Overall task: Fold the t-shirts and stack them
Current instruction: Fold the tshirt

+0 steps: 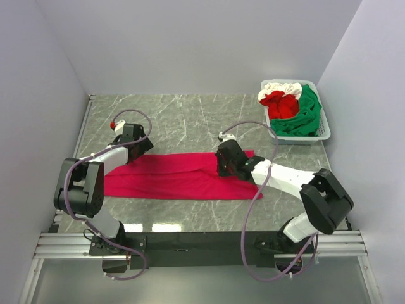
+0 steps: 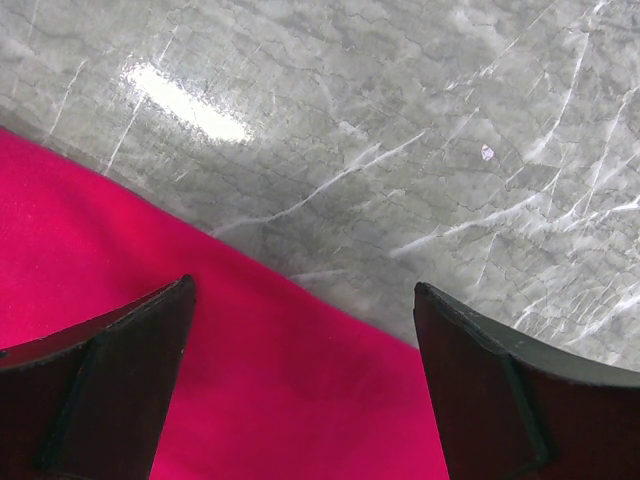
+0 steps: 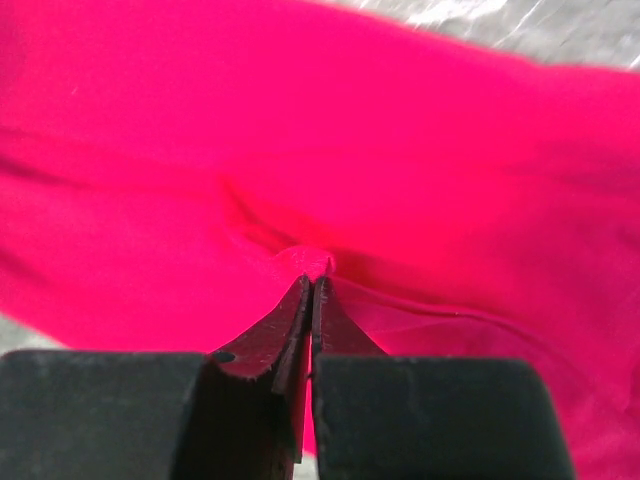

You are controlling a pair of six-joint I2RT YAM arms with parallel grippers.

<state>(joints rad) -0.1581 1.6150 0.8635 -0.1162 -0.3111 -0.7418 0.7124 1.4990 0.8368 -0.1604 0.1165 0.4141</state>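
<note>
A crimson-red t-shirt [image 1: 171,177] lies folded into a long strip across the marble table [image 1: 190,120]. My right gripper [image 1: 225,170] is down on its right end, shut on a pinch of the cloth. In the right wrist view the fingertips [image 3: 302,295] meet with a small ridge of red t-shirt [image 3: 310,258] caught between them. My left gripper [image 1: 140,147] hovers open at the strip's far left corner. The left wrist view shows its fingers [image 2: 120,370] spread wide over the t-shirt's edge [image 2: 250,370], holding nothing. More t-shirts, red [image 1: 281,104], green [image 1: 304,117] and white [image 1: 281,87], are piled in the basket.
A white slotted basket [image 1: 324,130] stands at the back right by the right wall. Grey walls close in the table on the left, back and right. The black mounting rail [image 1: 190,244] runs along the near edge.
</note>
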